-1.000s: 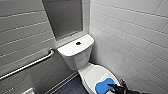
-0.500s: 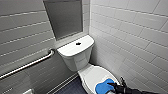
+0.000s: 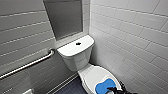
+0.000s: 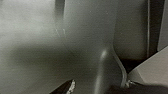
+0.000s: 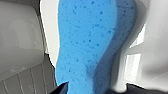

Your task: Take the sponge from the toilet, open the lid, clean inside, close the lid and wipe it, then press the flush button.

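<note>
Head view ran from the steel grab bar (image 3: 27,64) past the flush button (image 3: 78,43) on the toilet (image 3: 75,60) to the closed lid (image 3: 93,73). There the sponge (image 3: 104,85) lay flat, placed for picking. The right gripper (image 3: 115,90) sat at its edge; it was open, not gripping.

So we're counting one toilet (image 3: 75,58), one lid (image 3: 95,73), one blue sponge (image 3: 103,86), one dark flush button (image 3: 78,43), one metal grab bar (image 3: 27,65), and one grey framed panel (image 3: 65,17) up on the back wall.

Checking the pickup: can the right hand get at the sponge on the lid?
Likely yes: the right hand sits at the edge of the sponge on the closed lid, with nothing between them.
</note>
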You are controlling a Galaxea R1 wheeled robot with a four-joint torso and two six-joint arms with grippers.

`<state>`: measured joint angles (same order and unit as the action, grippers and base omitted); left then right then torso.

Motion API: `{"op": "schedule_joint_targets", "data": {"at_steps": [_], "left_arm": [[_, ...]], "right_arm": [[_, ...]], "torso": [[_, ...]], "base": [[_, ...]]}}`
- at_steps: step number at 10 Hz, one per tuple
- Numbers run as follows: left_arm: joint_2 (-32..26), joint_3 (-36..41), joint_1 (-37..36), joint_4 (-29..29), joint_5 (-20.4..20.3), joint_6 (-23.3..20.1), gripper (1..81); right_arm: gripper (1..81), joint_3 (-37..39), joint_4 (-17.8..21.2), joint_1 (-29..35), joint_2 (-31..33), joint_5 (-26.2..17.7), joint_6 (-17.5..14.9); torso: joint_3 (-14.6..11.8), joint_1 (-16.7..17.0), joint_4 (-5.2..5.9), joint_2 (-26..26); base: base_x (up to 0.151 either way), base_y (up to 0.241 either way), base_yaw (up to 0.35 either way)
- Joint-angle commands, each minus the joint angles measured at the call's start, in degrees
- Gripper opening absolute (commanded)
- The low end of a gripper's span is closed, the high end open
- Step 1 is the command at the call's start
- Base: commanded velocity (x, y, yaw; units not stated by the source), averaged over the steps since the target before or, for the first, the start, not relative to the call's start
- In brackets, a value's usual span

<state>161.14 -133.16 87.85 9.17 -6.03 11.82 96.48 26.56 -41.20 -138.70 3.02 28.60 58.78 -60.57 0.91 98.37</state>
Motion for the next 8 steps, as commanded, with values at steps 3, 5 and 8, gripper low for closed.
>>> {"op": "schedule_joint_targets", "data": {"at_steps": [3,5,8], "left_arm": [[-0.7,0.7,0.8,-0.4,3.9,-0.1,81.1],[-0.7,0.7,0.8,-0.4,3.9,0.0,81.1],[-0.9,0.7,0.8,-0.5,3.9,0.0,81.1]], "right_arm": [[81.1,6.0,1.0,7.9,-2.9,-4.1,0.1],[81.1,7.5,1.0,8.5,-3.4,-4.9,0.4],[81.1,9.4,1.0,9.5,-4.5,-4.9,0.4]], "torso": [[0.0,0.0,0.0,0.0],[0.0,-4.0,0.0,6.2],[0.0,-3.2,0.0,5.2]], "base": [[0.0,0.0,0.0],[0.0,0.0,0.0],[0.0,0.0,0.0]]}}
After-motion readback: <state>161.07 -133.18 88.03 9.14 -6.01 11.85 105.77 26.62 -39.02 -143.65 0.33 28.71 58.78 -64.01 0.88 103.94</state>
